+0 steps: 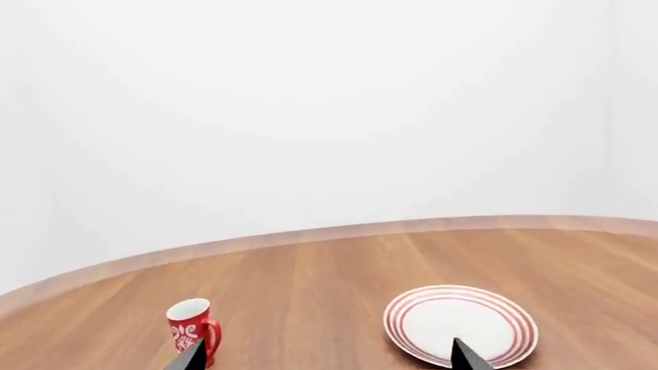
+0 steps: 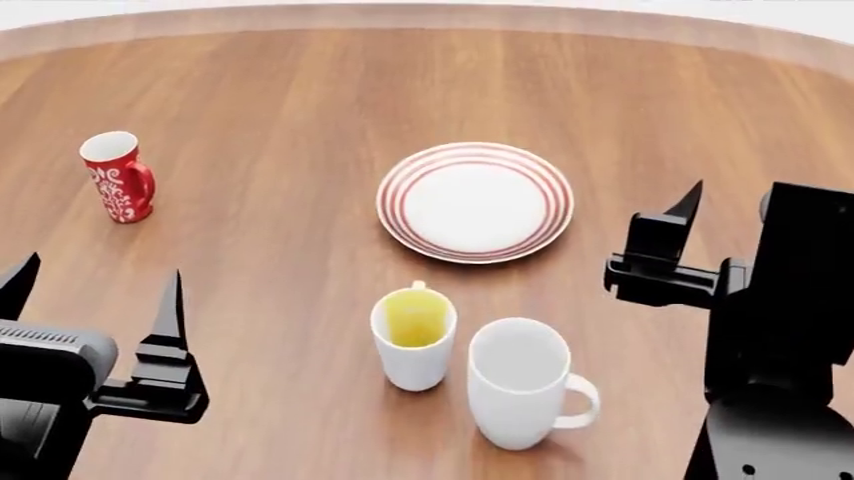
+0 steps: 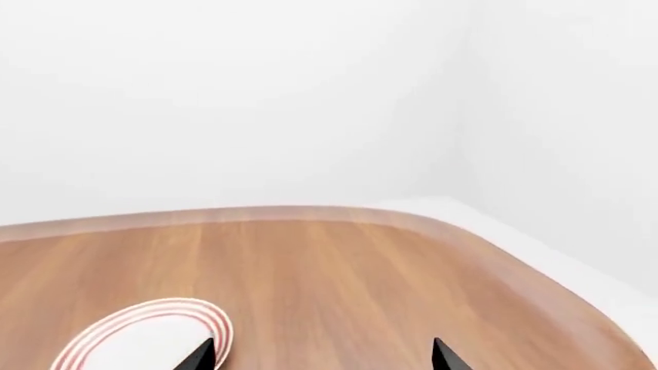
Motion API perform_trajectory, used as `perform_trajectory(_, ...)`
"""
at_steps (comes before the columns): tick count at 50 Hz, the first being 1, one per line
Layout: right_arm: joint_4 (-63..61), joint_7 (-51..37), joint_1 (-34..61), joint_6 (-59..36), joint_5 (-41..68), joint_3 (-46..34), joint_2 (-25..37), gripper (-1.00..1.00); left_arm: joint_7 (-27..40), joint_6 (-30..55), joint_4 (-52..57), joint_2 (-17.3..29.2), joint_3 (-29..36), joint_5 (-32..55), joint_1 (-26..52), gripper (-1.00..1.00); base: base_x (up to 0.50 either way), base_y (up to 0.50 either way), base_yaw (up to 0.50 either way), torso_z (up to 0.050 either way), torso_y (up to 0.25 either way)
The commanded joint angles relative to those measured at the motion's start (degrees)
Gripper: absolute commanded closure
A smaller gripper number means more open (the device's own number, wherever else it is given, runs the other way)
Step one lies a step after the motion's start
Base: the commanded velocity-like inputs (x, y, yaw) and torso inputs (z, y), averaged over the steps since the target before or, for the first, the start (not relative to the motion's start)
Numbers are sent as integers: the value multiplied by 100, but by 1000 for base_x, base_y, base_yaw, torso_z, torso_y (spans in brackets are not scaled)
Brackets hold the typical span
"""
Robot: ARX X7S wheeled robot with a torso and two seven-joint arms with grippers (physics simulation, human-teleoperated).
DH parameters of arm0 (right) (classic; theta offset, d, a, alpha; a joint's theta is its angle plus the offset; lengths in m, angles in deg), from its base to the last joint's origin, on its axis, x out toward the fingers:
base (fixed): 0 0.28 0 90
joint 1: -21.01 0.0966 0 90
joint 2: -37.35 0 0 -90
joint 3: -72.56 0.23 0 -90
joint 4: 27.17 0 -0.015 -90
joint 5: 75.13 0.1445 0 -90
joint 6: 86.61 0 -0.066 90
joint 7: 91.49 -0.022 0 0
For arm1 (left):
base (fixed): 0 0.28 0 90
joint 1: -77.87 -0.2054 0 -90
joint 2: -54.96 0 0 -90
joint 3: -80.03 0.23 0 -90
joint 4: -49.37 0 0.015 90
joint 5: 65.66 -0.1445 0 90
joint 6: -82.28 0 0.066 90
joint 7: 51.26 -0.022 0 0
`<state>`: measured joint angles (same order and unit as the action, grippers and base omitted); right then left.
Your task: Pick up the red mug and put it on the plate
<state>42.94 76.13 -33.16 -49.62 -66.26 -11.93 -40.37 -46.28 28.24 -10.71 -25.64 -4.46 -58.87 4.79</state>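
Note:
The red mug (image 2: 118, 180) with a white floral pattern stands upright at the far left of the wooden table, handle turned toward the right. In the left wrist view the red mug (image 1: 193, 329) shows just beyond one fingertip. The plate (image 2: 474, 200), white with red rings, lies mid-table with nothing on it; it also shows as the plate (image 1: 461, 322) and the plate (image 3: 139, 343). My left gripper (image 2: 94, 295) (image 1: 329, 358) hangs open near the front left, well short of the mug. My right gripper (image 2: 731, 215) (image 3: 320, 356) is open to the right of the plate, holding nothing.
A white mug with a yellow inside (image 2: 414, 345) and a large plain white mug (image 2: 523, 385) stand side by side in front of the plate. The table's curved far edge (image 2: 427, 12) runs along the back, against white walls.

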Motion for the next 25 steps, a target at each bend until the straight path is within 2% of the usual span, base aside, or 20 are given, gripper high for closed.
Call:
perform_trajectory(1, 88, -17, 90, -38, 23, -9, 57, -100, 42, -35, -38, 40, 12, 44, -7, -100, 500, 0, 0, 0, 0)
perform_trajectory(25, 110, -2, 169, -114, 118, -89, 97, -100, 148, 32, 11, 111, 24, 133, 57, -100, 500, 0, 0, 0, 1)
